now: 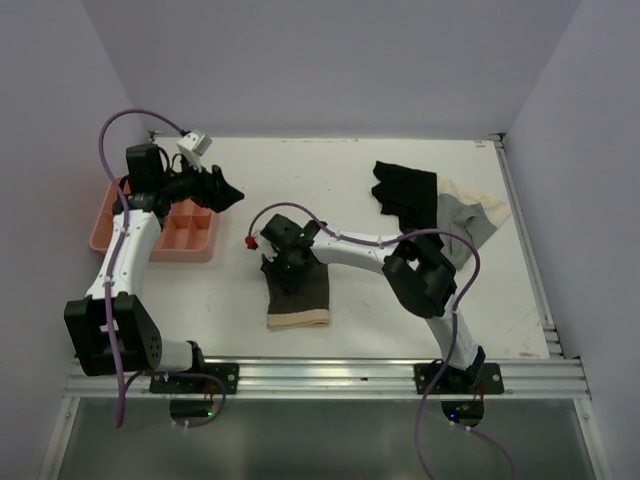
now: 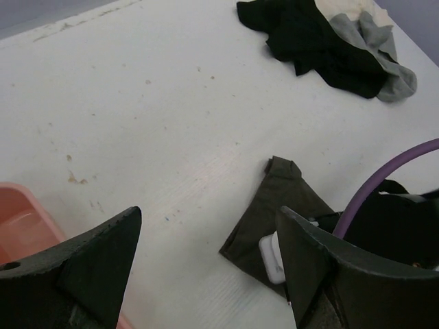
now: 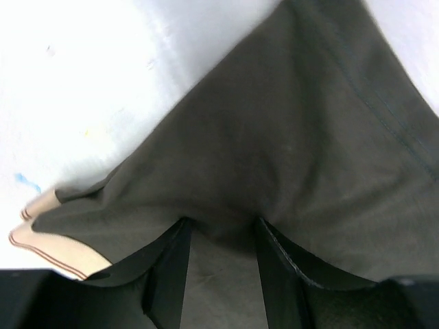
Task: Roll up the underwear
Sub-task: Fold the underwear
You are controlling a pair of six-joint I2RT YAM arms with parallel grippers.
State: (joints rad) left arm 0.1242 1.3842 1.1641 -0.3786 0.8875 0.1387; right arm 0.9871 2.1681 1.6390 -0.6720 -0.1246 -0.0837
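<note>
Underwear [image 1: 303,295] lies flat on the tabletop [image 1: 300,170], right of the tray [image 1: 150,253], beige waistband toward the arm bases. Right pincer [image 1: 280,262] is half apart with its tips pressed into the far end and cloth between them; can't tell if it grips. Its purple cable [image 1: 290,208] arcs over that end. Left pincer [image 1: 225,190] is wide and empty, above the tray's far right corner. Black garment [image 1: 405,192] and grey-cream garment [image 1: 470,215] are piled far right of the tray.
</note>
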